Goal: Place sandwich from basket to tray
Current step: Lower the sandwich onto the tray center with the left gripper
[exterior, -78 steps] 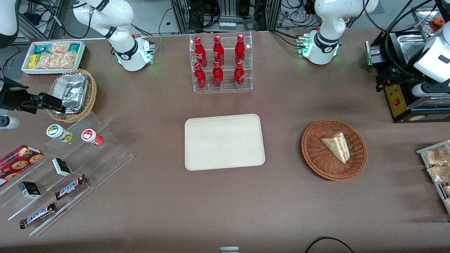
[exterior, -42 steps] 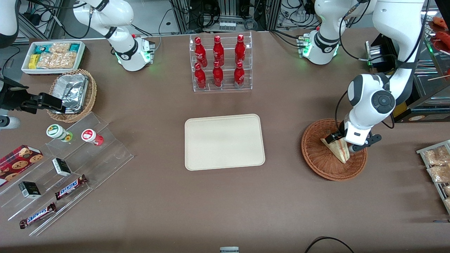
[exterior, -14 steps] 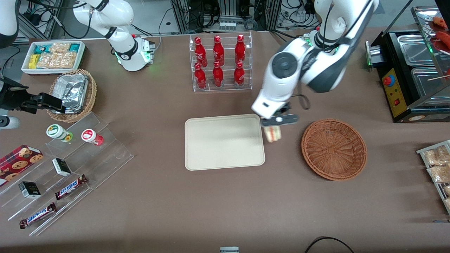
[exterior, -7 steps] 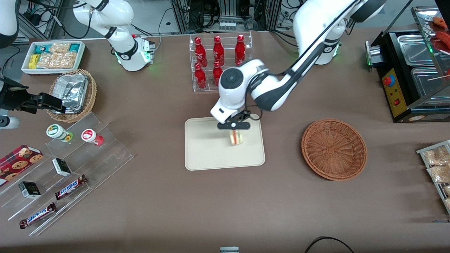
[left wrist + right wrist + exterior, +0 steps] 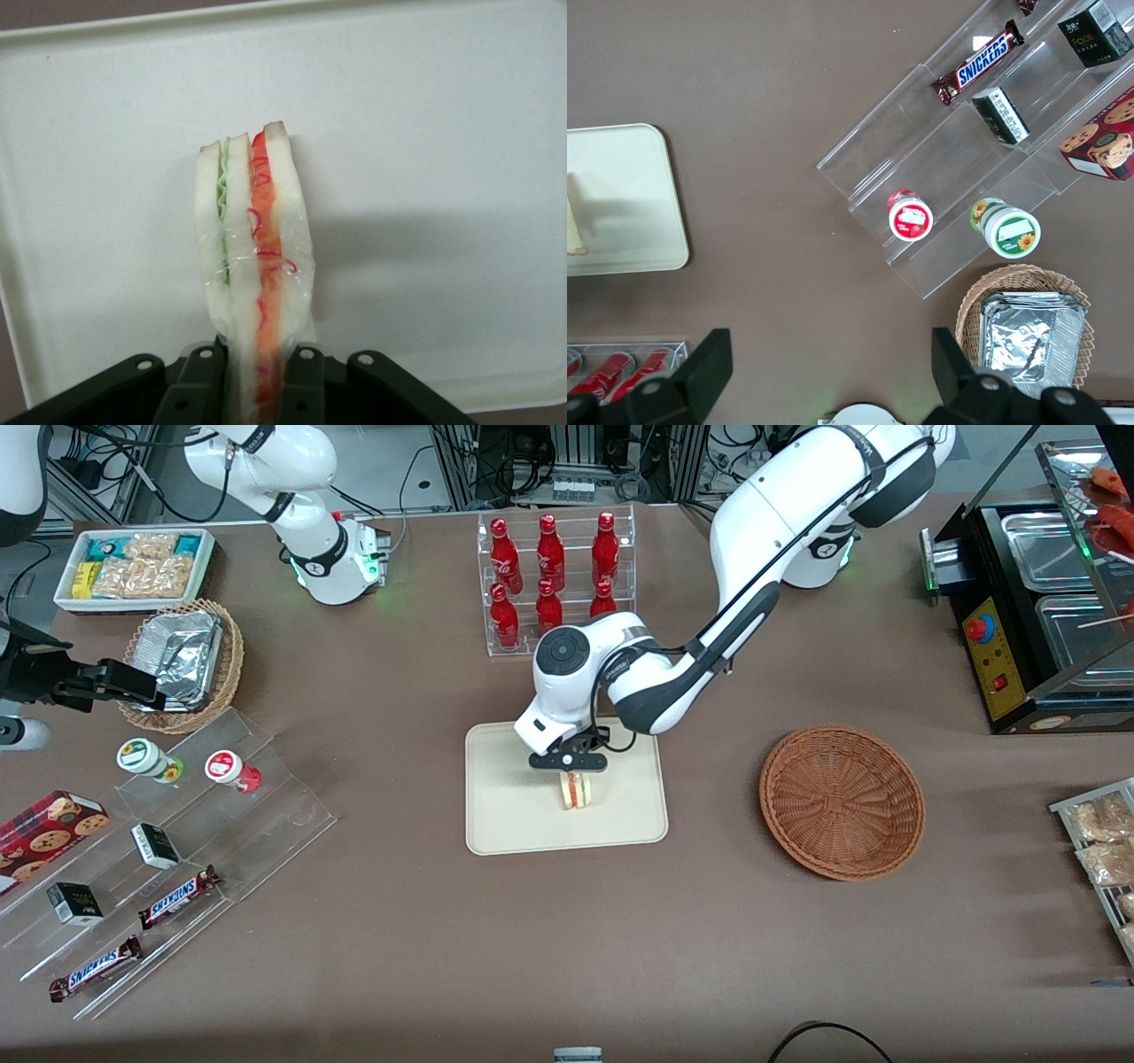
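Note:
My left gripper point(image 5: 568, 765) hangs over the middle of the cream tray point(image 5: 505, 815), shut on the sandwich point(image 5: 576, 789). The wedge hangs point down from the fingers, just above the tray surface. In the left wrist view the sandwich point(image 5: 252, 257) shows white bread with green and red-orange filling, pinched between the two black fingers point(image 5: 303, 390), with the tray point(image 5: 443, 159) beneath it. The reddish-brown wicker basket point(image 5: 842, 802) sits on the table toward the working arm's end and holds nothing.
A clear rack of red bottles point(image 5: 554, 584) stands farther from the front camera than the tray. A clear stepped shelf point(image 5: 168, 850) with snacks, a tan basket of foil point(image 5: 182, 660) and a white snack bin point(image 5: 133, 567) lie toward the parked arm's end.
The gripper lifted the sandwich out of the basket and carried it toward the parked arm's end. Over the last second it moved a little way over the tray to above its middle, lower now.

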You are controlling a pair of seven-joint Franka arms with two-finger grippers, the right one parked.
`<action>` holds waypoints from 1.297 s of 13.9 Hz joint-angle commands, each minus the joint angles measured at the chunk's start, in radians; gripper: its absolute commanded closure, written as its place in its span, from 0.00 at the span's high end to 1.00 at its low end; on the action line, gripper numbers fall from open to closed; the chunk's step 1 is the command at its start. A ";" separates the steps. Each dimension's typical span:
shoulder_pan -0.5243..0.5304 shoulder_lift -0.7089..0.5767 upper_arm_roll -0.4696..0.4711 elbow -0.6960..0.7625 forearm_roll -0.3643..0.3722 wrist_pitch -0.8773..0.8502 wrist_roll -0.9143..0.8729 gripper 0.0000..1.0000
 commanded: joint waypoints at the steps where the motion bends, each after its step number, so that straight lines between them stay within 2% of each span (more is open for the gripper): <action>1: -0.030 0.030 0.008 0.044 0.031 -0.004 -0.023 0.00; 4: -0.035 0.046 0.008 0.059 0.035 -0.004 -0.021 0.00; 5: -0.038 0.049 0.008 0.059 0.046 -0.004 -0.024 0.05; 7: -0.038 0.055 0.008 0.068 0.046 -0.004 -0.023 0.48; 8: -0.038 0.055 0.008 0.070 0.048 -0.004 -0.021 0.88; 9: -0.038 0.055 0.008 0.070 0.048 -0.006 -0.021 0.97; 12: -0.036 0.023 0.008 0.074 0.049 -0.032 -0.053 0.99; 15: -0.013 -0.077 0.005 0.071 0.025 -0.156 -0.109 0.99; 17: 0.055 -0.158 0.001 0.059 -0.061 -0.167 -0.136 0.99; 18: 0.075 -0.204 -0.002 0.045 -0.076 -0.199 -0.130 0.99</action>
